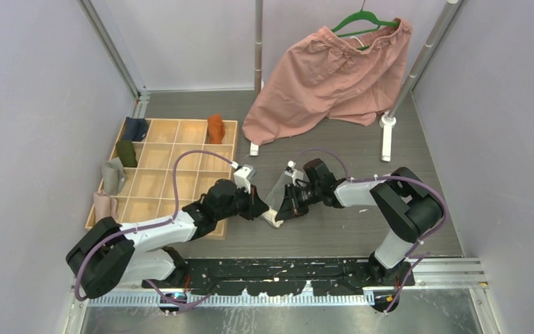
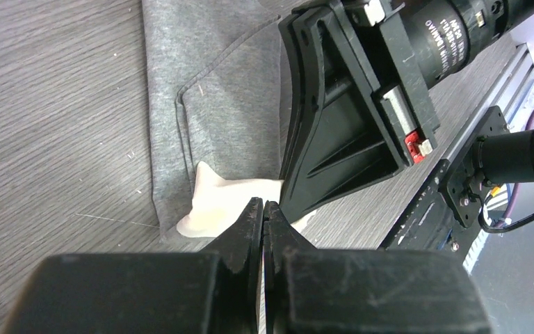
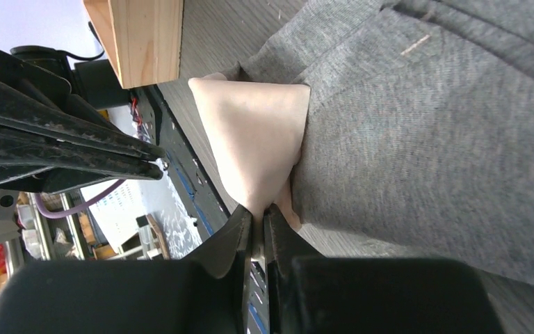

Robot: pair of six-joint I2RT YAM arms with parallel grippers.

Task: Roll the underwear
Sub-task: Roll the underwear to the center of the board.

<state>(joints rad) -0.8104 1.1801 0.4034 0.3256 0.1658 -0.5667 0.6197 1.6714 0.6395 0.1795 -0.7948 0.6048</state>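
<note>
The soft grey underwear (image 2: 215, 104) lies flat on the wood-grain tabletop (image 2: 55, 104). Its long side points away from the arms, with the cream trim (image 3: 250, 132) end nearest them. The right hand (image 3: 257, 212) pinches that trim. The left hand (image 2: 263, 209) is closed and empty, just beside it.

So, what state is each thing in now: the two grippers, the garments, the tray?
left gripper, shut, holding nothing.
right gripper, shut on the cream trim of the grey underwear.
grey underwear, lying unrolled, one corner pinched up.
wooden tray, most compartments empty.
rust-orange underwear, bundled, standing in a far tray compartment.
pink shorts, hanging from a green hanger.
</note>
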